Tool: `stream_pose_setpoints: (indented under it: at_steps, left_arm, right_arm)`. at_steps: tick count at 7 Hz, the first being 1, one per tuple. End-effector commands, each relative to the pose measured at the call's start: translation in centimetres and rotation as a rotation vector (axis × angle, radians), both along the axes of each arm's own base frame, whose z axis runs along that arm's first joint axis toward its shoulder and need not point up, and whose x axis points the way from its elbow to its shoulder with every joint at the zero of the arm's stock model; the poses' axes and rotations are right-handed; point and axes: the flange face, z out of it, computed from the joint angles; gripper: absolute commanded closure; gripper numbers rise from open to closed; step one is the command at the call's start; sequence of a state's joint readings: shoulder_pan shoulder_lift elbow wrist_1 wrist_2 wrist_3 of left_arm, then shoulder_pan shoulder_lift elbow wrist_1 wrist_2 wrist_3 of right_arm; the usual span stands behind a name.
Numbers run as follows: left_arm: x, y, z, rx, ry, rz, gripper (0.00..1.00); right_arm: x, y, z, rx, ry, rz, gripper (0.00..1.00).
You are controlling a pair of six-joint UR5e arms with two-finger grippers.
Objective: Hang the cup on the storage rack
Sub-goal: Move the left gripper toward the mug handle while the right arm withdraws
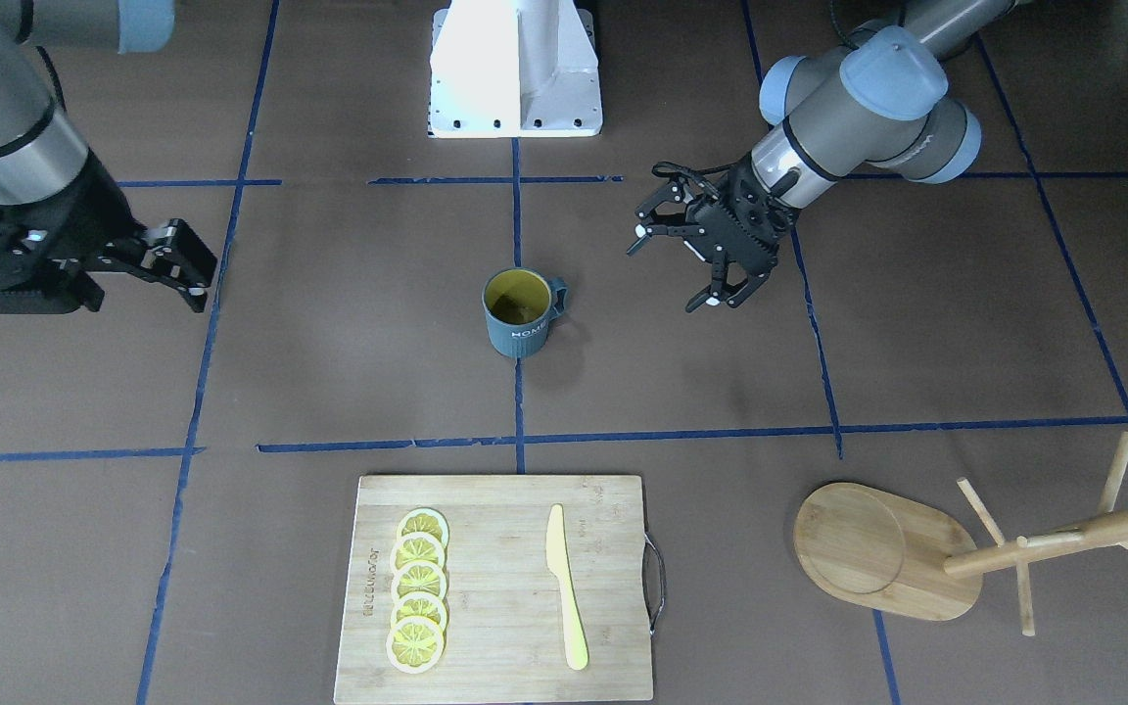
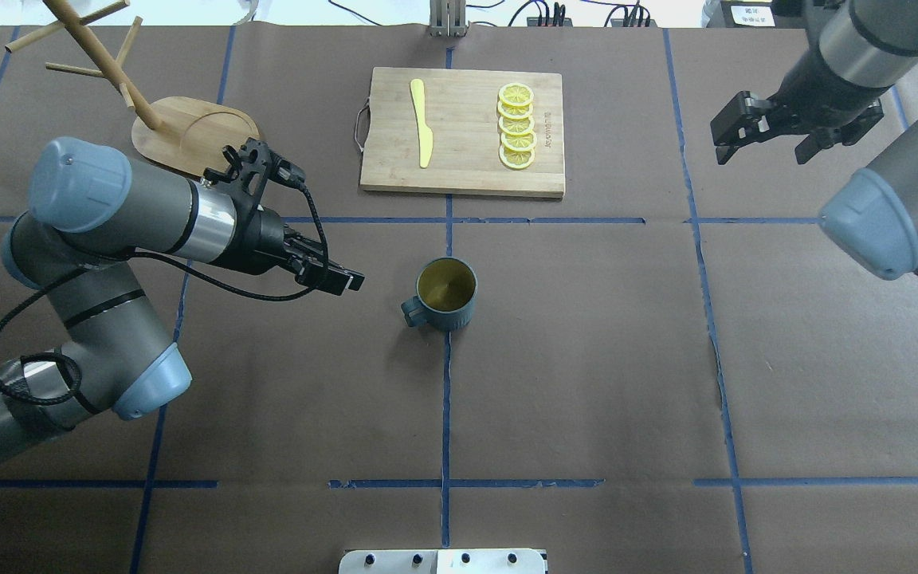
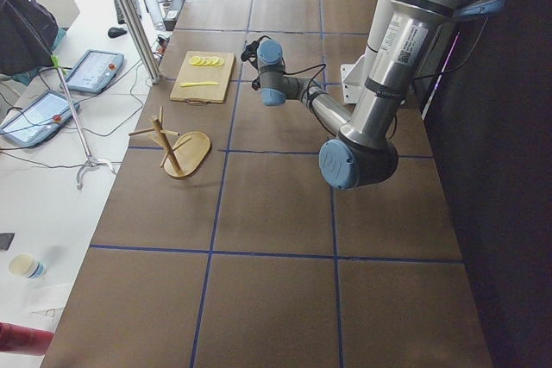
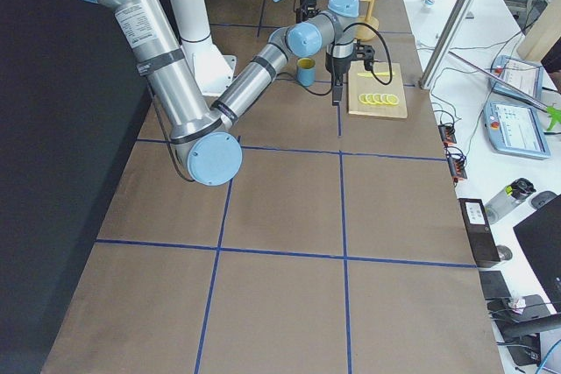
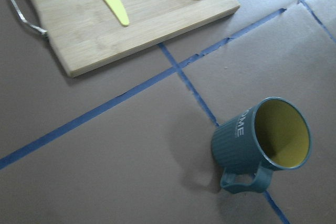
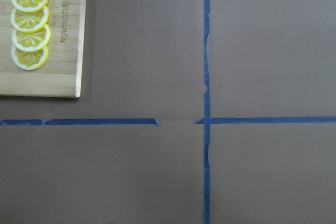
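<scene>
**Left gripper** [image 1: 674,266]: Jaws stood apart and held nothing. It hovered above the table [image 1: 329,343], near the cup [image 1: 520,313] on the handle side, not touching it. The left wrist view showed the cup low and right of centre, with its mouth and handle in full view.

**Right gripper** [image 1: 177,266]: Jaws appeared apart and unloaded. It hovered over bare table, well apart from the cup. The right wrist view showed only taped table and 1 corner of the cutting board [image 1: 495,587] with the lemon slices.

**Cup**: It stood upright on the table, on the blue tape line running away from the robot, about midway between the 2 arms. The loop handle pointed toward the left arm's side. The yellow inside was visible, and the white lettering faced the operators' side.

**Storage rack** [image 2: 188,131]: It stood upright on its oval base at the far edge of the table from the robot, on the left arm's side. It was well apart from the cup, and no peg carried anything.

**Other items**: The cutting board lay flat beyond the cup, across the centre tape line. It carried 5 lemon slices [image 1: 417,587] in an overlapping row and 1 yellow knife [image 1: 564,587] lying beside them, apart from the row.
</scene>
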State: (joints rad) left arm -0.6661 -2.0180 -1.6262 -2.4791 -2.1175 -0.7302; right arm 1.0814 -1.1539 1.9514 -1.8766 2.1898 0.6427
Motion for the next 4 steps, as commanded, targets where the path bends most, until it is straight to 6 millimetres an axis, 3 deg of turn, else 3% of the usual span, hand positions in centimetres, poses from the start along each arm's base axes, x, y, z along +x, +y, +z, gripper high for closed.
stream_pose_setpoints:
  at_steps: [1, 3, 4]
  left_arm:
    - [3.6, 2.0, 0.2, 0.167, 0.012, 0.059, 0.01]
    - [8.4, 5.9, 0.4, 0.213, -0.017, -0.040, 0.01]
    - [8.9, 6.3, 0.5, 0.211, -0.023, -0.038, 0.01]
  right_arm:
    - [5.2, -0.6, 3.6, 0.062, 0.017, -0.064, 0.00]
    - [7.6, -0.9, 5.4, 0.089, 0.032, -0.092, 0.00]
    - [8.5, -0.8, 6.2, 0.085, 0.029, -0.093, 0.00]
